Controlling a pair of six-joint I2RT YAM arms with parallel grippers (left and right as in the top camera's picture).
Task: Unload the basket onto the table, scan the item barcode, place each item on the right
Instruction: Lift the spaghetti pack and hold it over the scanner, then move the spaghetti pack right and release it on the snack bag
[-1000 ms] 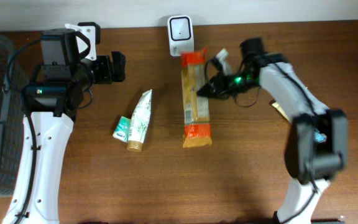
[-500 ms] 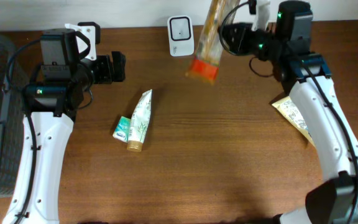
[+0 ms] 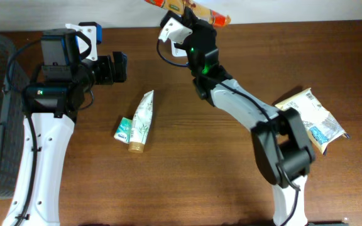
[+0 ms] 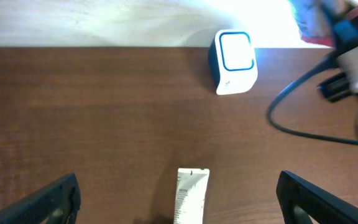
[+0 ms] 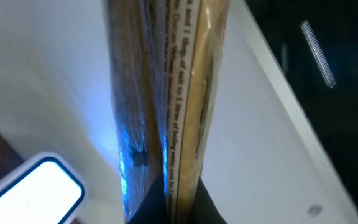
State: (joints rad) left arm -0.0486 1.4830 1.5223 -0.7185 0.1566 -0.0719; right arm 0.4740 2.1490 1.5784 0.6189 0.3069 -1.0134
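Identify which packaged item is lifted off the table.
The long orange-ended packet, clamped in the right gripper near the scanner. The tube and the crinkled bag lie flat on the table.

At the far edge of the desk point(image 3: 200, 182) the right hand point(image 3: 190, 19) grips an orange packet point(image 3: 215, 15); a tube point(image 3: 141, 119) lies left of centre.

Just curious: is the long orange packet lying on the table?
No, the right gripper holds the packet in the air beside the scanner.
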